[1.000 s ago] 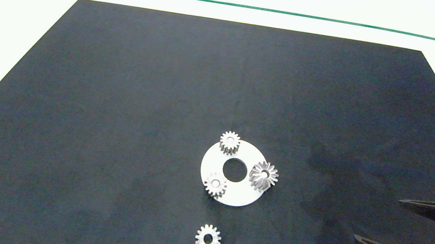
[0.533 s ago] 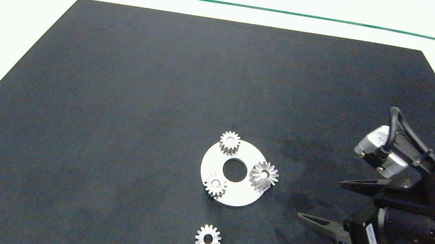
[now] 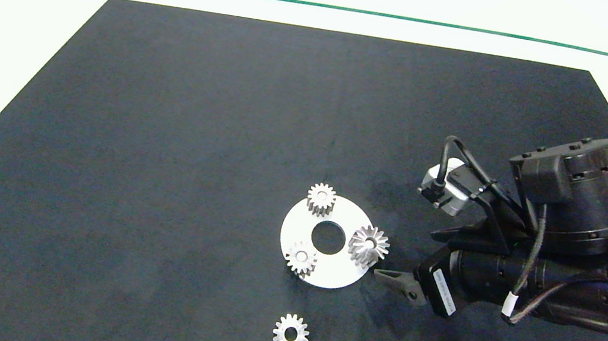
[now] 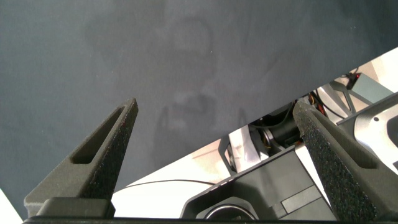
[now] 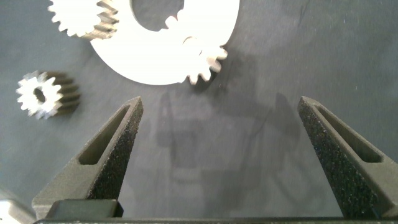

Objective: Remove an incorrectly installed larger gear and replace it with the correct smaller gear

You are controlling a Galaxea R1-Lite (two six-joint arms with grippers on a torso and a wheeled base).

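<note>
The larger gear (image 3: pixel 369 246) sits on the right edge of the white disc (image 3: pixel 327 273). The right gripper (image 3: pixel 412 255) hovers just beside it, fingers spread wide and empty. The smaller gear (image 3: pixel 291 334) lies loose on the black mat (image 3: pixel 162 142).

Silvery gears (image 3: pixel 291 334) and larger gear (image 3: pixel 369 245); white disc (image 3: pixel 328 273); black mat (image 3: pixel 174 144); white table (image 3: pixel 9 26), green line (image 3: pixel 330 7).

Inspector A: Mat (image 3: pixel 193 135) is matt black, cloth-like. Disc (image 3: pixel 333 273) is flat, smooth white.

Inspector B: Larger gear (image 3: pixel 369 245) and smaller gear (image 3: pixel 291 334) are silvery metal. Right gripper (image 5: pixel 221 158) fingers (image 5: pixel 112 158) have rough, grainy pads.
</note>
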